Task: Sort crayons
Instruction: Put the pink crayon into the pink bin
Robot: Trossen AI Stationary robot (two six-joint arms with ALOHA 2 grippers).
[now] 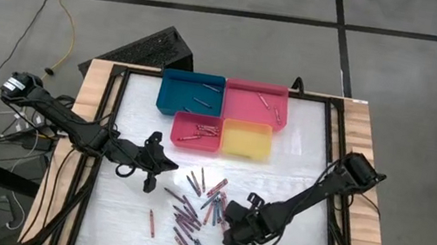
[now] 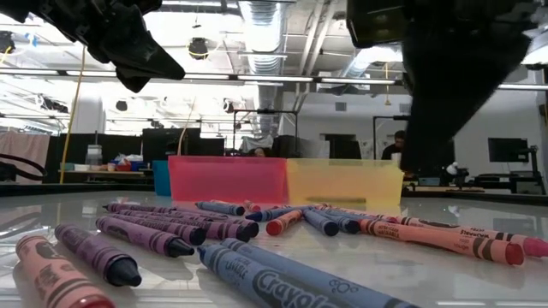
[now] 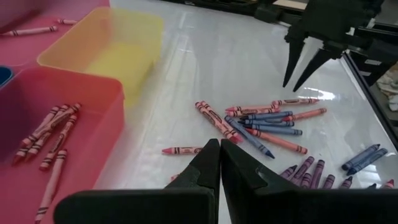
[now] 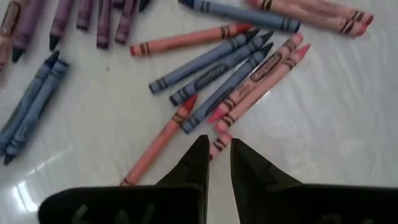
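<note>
1. White and glossy, the desk (image 1: 299,166) is filling the middle of the high view, with grey floor tiles around it.
2. Loose crayons (image 1: 196,207) are lying scattered in the lower centre of that view; a few more are sitting inside the red tray (image 1: 197,131), the pink tray (image 1: 256,104) and the blue tray (image 1: 190,93).
3. One pink crayon (image 4: 219,145) is lying on the desk below the tips of the right hand (image 4: 217,149), whose fingers are standing slightly apart, holding nothing.
4. That right hand (image 1: 230,230) is reaching down at the right edge of the pile.
5. Left of the pile, the left hand (image 1: 166,164) is hovering with its fingers pressed together, holding nothing.
6. Beside the red tray, the yellow tray (image 1: 245,140) is sitting.
</note>
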